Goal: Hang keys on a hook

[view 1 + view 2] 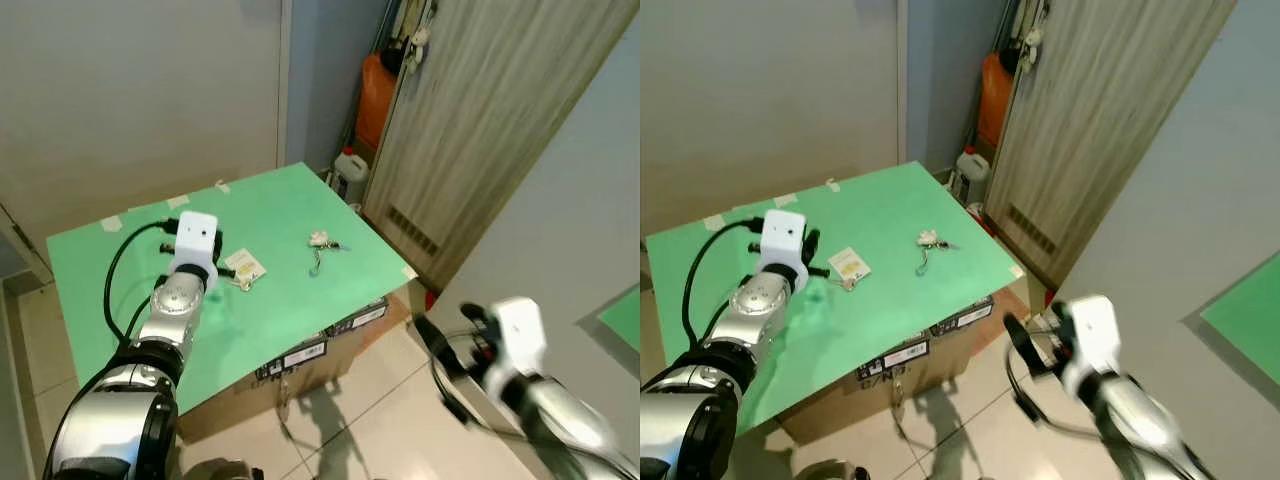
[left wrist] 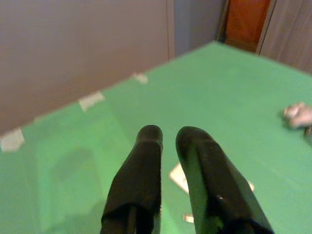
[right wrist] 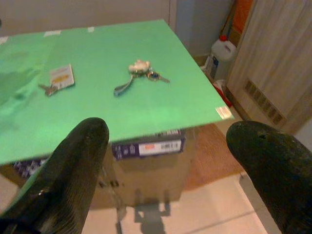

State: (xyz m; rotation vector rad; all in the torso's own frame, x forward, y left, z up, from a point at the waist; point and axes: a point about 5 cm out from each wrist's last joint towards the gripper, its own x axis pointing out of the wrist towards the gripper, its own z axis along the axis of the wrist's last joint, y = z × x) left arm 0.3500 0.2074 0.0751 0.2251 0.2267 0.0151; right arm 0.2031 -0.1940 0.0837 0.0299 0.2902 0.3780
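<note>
Reaching is the step in hand, by my judgement: nothing is picked up yet, and both sets of keys lie flat on the green-covered table. The left gripper hovers low over the green top with its two black fingers almost together, a thin gap between the tips and nothing held; just beyond it lies a small key with a pale card tag. Farther toward the table's right edge sits the other key bunch, a pale fob with a dark strap loop trailing from it, well apart from the tagged key. The right gripper hangs off the table's near right corner, above the tiled floor, its fingers spread wide and empty. The next move likely calls for opening the left fingers and lowering them around the tagged key (a flat, thin thing, so it may slip). Which hook is meant I cannot tell from here. As for containers, a cardboard box sits beneath the green top, contents unseen, and a white jug with a red cap stands on the floor by the wooden door.
</note>
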